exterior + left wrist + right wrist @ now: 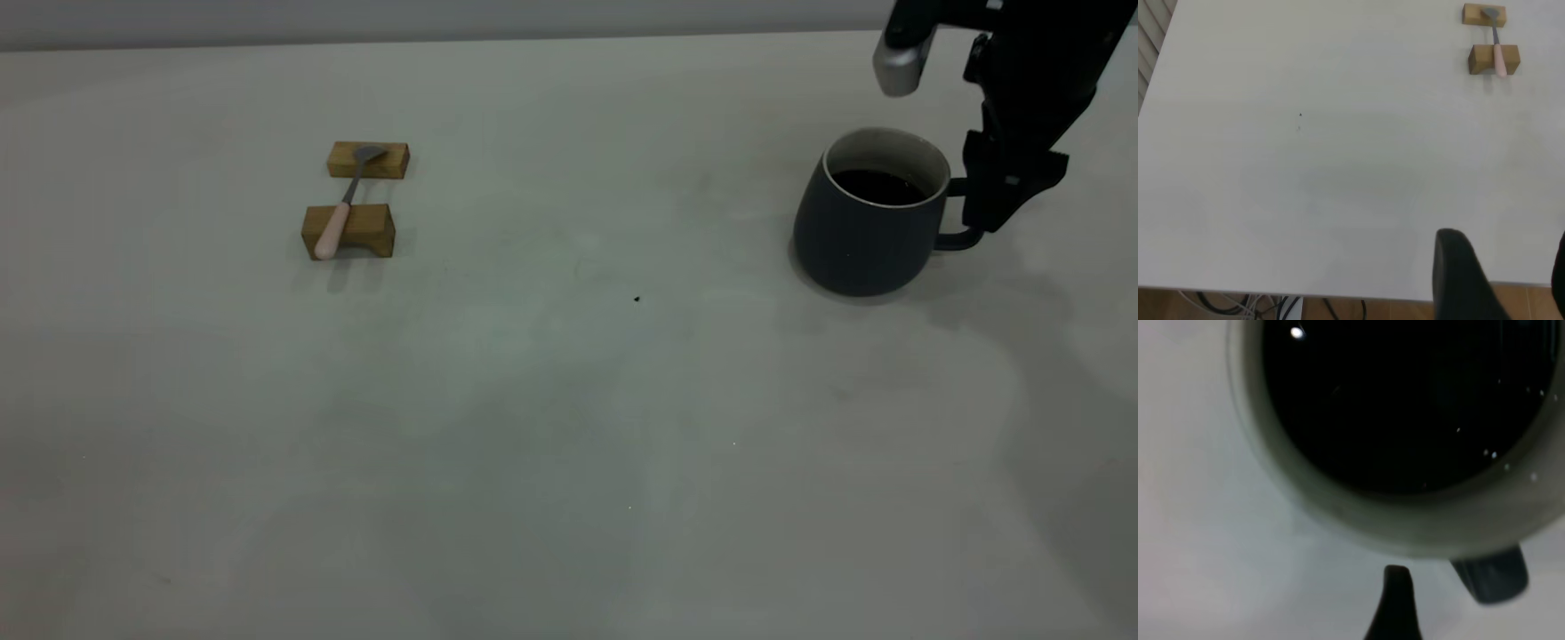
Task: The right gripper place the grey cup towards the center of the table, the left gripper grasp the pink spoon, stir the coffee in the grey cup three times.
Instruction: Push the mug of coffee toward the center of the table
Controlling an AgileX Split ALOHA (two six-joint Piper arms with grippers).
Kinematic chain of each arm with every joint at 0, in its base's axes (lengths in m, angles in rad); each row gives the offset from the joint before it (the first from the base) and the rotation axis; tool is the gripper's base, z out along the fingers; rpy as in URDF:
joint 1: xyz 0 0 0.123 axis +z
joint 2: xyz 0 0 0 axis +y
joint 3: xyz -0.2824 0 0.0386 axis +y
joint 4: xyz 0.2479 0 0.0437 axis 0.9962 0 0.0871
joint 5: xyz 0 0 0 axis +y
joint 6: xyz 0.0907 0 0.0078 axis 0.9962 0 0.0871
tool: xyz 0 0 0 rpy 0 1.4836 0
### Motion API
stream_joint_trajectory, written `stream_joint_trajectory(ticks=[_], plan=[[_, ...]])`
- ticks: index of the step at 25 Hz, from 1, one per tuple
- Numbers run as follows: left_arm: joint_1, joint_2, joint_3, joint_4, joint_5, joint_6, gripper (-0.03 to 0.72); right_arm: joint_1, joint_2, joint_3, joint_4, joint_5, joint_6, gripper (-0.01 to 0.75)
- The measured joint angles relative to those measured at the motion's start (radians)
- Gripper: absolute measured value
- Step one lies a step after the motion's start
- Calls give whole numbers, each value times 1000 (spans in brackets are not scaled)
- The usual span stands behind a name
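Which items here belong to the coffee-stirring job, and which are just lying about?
Job:
- grey cup, at the table's right
- coffee in it
- pink spoon, resting across the blocks
- right gripper, at the cup's handle
- left gripper, away from the spoon

Lying about:
- two wooden blocks under the spoon
- dark speck

One cup (867, 218) of coffee (878, 185), one spoon (345, 203), two wooden blocks (348, 231), one dark speck (637, 299), all on one table (569, 444).
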Motion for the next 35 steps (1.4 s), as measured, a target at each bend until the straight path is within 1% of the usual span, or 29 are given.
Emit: stream_joint_trajectory(ticks=[2, 5, 9, 12, 15, 18, 23, 31, 35], plan=[[0, 0, 0, 0, 0, 0, 410, 0, 15, -1, 0, -12, -10, 675], [0, 0, 0, 0, 0, 0, 410, 0, 28, -1, 1, -29, -13, 605], [0, 0, 0, 0, 0, 0, 410, 3, 37, -1, 13, -36, -13, 457], [0, 0, 0, 0, 0, 0, 410, 19, 39, -1, 32, -34, -14, 344], [0, 0, 0, 0, 0, 0, 410, 42, 39, -1, 47, -31, -16, 256], [0, 0, 0, 0, 0, 0, 410, 77, 39, -1, 71, -29, -12, 193], [0, 0, 0, 0, 0, 0, 410, 144, 39, -1, 78, -32, 33, 181], [0, 0, 0, 0, 0, 0, 410, 295, 39, -1, 81, -36, 166, 181], [0, 0, 0, 0, 0, 0, 410, 355, 39, -1, 83, -53, 241, 181]])
